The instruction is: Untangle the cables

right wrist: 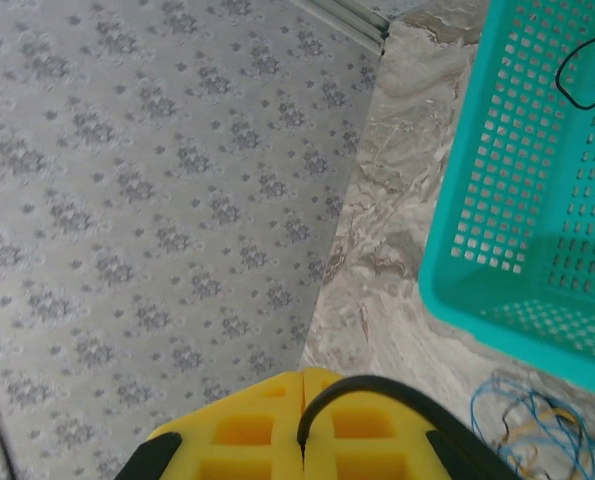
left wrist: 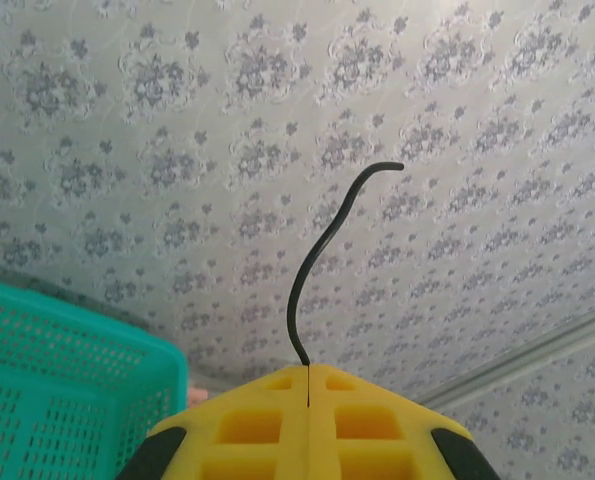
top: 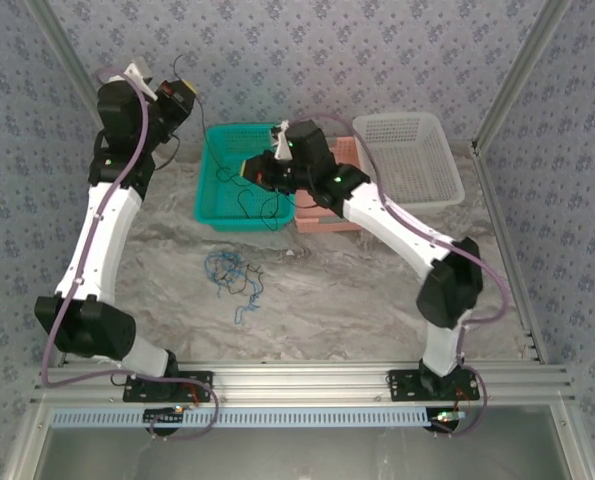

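Pinching a thin black cable [left wrist: 291, 305] between its yellow fingers [left wrist: 247, 425], the left claw [left wrist: 307, 380] is closed tight and raised in front of the patterned wall. The cable rises from the seam of its tips and curls over to the right above it. A green basket [left wrist: 47, 390] lies below and to the right of this claw. The right claw [right wrist: 303, 392] is closed too, nipping a cable loop [right wrist: 377, 384] that arches from the seam over its right finger. Ahead and to the right of this claw, a black strand [right wrist: 577, 80] lies inside the basket. On the near side of the claw, a tangle of blue and pale cables [right wrist: 522, 420] lies on the marble worktop [right wrist: 387, 260], beside the basket's outer wall.
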Controlling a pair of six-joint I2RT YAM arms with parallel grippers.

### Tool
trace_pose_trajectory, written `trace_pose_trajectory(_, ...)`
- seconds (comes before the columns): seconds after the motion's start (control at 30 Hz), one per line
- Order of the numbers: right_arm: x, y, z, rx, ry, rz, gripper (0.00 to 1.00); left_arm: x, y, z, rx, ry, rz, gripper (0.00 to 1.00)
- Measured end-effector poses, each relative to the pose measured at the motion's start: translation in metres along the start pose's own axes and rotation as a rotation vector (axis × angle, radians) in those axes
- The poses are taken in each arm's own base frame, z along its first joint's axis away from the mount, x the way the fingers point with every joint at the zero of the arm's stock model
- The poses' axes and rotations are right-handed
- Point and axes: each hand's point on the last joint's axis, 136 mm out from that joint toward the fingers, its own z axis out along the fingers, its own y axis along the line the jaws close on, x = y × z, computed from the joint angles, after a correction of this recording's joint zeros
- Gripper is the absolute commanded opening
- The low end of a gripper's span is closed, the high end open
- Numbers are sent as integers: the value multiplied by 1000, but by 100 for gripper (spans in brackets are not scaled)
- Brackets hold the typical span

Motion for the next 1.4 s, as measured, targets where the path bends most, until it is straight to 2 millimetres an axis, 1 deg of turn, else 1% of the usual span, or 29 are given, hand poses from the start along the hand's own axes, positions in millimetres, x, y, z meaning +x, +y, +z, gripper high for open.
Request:
trace_pose_trajectory(0.07,-4,-18,20,13,18,38,0,-3,6,10,2,-11,2,0)
trace_pose_trajectory(0.17,-3,-53,49,43,50,102,0,2,22,29,-10,-1,1,0)
trace_pose_trajectory(0.23,1,-79,67,76,71,142,0,12,37,45,-26,21,-6,0)
trace_pose_trajectory(0.33,8,-114,86,119,95,194,0,32,65,70,-54,68,-20,0)
trace_pose_trajectory(0.4,9,-132,93,141,106,223,0,48,86,85,-82,103,-33,0)
trace_pose_trajectory(0.43,7,-138,96,146,105,232,0,56,98,92,-98,122,-40,0)
trace_pose_trajectory(0.53,-10,-140,103,140,90,237,0,75,123,106,-138,160,-55,0)
trace_pose_trajectory(0.6,-26,-133,106,119,70,228,0,82,132,110,-153,174,-61,0)
trace_pose_trajectory(0.63,-34,-128,107,107,57,221,2,84,135,112,-156,178,-62,0)
trace_pose_trajectory(0.67,-41,-124,107,93,47,215,8,85,136,114,-156,182,-59,0)
trace_pose_trajectory(0.73,-47,-119,107,82,37,206,20,87,138,119,-154,185,-50,0)
trace_pose_trajectory(0.83,-43,-123,107,105,49,198,39,95,139,126,-149,201,-30,0)
trace_pose_trajectory(0.9,-38,-129,107,133,53,188,50,104,141,133,-151,221,-13,0)
trace_pose_trajectory(0.97,-29,-137,104,181,62,172,58,117,146,142,-158,246,2,0)
trace_pose_trajectory(1.03,-22,-142,96,230,63,162,61,131,155,149,-177,275,8,0)
trace_pose_trajectory(1.1,-17,-143,83,279,59,145,63,146,168,155,-207,307,14,0)
trace_pose_trajectory(1.17,-18,-135,63,314,39,122,65,160,185,158,-247,340,18,0)
trace_pose_trajectory(1.27,-26,-118,30,345,-18,83,67,171,204,160,-303,370,24,0)
trace_pose_trajectory(1.37,-37,-99,-2,355,-78,50,68,176,216,157,-348,386,32,0)
trace_pose_trajectory(1.4,-39,-95,-9,356,-94,40,68,176,217,157,-358,387,35,0)
